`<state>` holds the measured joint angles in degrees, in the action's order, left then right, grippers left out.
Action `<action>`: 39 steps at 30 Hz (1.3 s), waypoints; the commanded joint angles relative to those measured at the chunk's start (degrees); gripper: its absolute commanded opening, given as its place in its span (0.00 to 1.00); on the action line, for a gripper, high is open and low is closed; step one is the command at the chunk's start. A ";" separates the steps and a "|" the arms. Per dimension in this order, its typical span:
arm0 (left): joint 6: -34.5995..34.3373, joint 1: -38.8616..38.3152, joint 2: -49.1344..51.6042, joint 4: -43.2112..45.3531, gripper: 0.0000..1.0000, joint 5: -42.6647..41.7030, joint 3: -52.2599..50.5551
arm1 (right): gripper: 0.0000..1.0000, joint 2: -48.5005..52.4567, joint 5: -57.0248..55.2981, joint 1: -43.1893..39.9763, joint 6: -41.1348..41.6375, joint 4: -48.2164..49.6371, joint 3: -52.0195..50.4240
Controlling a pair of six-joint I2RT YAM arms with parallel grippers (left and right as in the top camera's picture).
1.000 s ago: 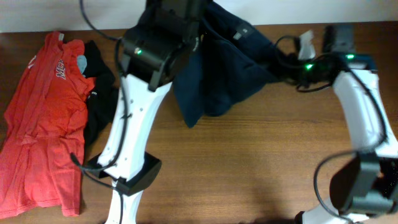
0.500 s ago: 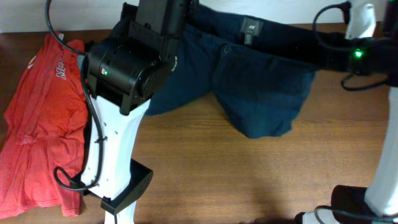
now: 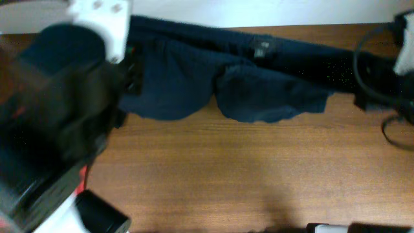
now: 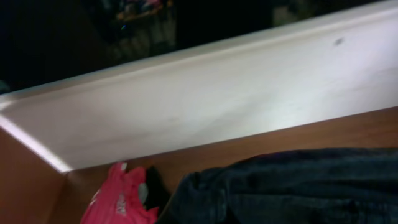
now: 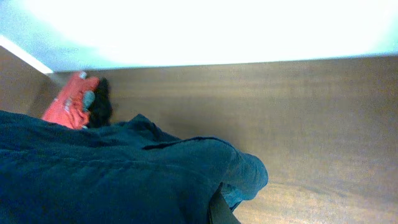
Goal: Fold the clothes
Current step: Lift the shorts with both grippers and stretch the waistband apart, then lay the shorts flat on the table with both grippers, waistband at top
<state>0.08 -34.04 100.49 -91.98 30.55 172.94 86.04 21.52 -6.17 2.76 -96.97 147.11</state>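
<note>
Left arm [image 3: 58,129]: blurred, filling the near left of the overhead view, white link at its top.

T-shirt [image 4: 115,199]: red, flat at the table's far left end, seen mostly from the left wrist; only a red sliver under the arm from overhead.

Black garment [image 4: 155,190]: just beside the T-shirt, on its right, touching it.

Left gripper [image 3: 132,71]: dark, at the left end of the shorts; fingertips not made out; pressed together, pinching the fabric there.

Shorts [image 3: 259,90]: dark navy, stretched wide along the far edge of the table [image 3: 246,175], from the left gripper to the right one. Waistband uppermost and pulled straight, close to the white wall [image 4: 217,106]. Two legs hanging toward the near side, hems wavy, left leg beside right leg. From the right wrist, lifted clear of the wood on that side.

Label [image 3: 261,46]: small, pale, at the middle of the waistband.

Right gripper [image 5: 219,214]: one dark finger showing at the lower edge of its wrist view, buried in folds; pressed together, pinching the right end of the shorts.

Right arm [image 3: 404,61]: white, cut off by the right edge, black cable [image 3: 369,58] looping beside it.
</note>
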 commanded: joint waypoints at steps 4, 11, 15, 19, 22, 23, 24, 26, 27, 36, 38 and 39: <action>-4.63 1.42 -6.67 -3.08 0.01 3.21 0.57 | 0.04 -8.83 -8.37 -0.76 2.49 -0.35 1.31; -6.60 1.42 -6.25 -4.70 0.01 0.46 -1.01 | 0.04 -11.08 -8.70 -0.61 3.72 -0.35 0.59; -9.73 1.49 -4.81 -4.70 0.01 2.25 -5.35 | 0.04 -9.40 -8.79 -0.61 4.17 -0.35 -3.41; -15.19 1.62 -2.73 -4.68 0.01 6.40 -12.35 | 0.04 -5.16 -8.72 -0.61 4.15 -0.35 -9.27; -19.34 2.80 -0.81 -4.50 0.01 8.09 -17.44 | 0.04 -1.07 -8.70 -0.61 4.13 -0.28 -12.70; -20.85 3.58 0.09 -4.28 0.01 8.28 -19.37 | 0.04 1.16 -8.68 -0.59 4.13 0.07 -14.10; -21.55 4.17 0.66 -4.04 0.01 8.26 -20.59 | 0.04 2.25 -8.68 -0.61 4.11 0.33 -14.69; -23.30 5.92 2.36 -2.75 0.01 8.24 -23.71 | 0.04 5.11 -8.63 -0.61 3.63 1.36 -15.87; -23.67 6.67 3.13 -1.92 0.01 8.24 -25.03 | 0.04 6.80 -8.57 -0.61 3.34 2.10 -16.26; -23.61 11.76 12.26 15.74 0.01 6.58 -37.88 | 0.04 23.67 -8.20 -0.55 3.21 11.10 -16.94; -23.61 12.37 14.58 19.47 0.01 6.75 -38.91 | 0.04 27.02 -7.87 -0.44 3.21 13.60 -16.94; -23.61 12.70 15.93 21.35 0.01 6.73 -39.10 | 0.04 28.55 -7.78 -0.22 3.21 14.97 -16.94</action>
<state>-22.20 -24.88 112.75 -74.26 30.68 135.41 109.91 17.58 -5.63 5.76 -84.62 130.06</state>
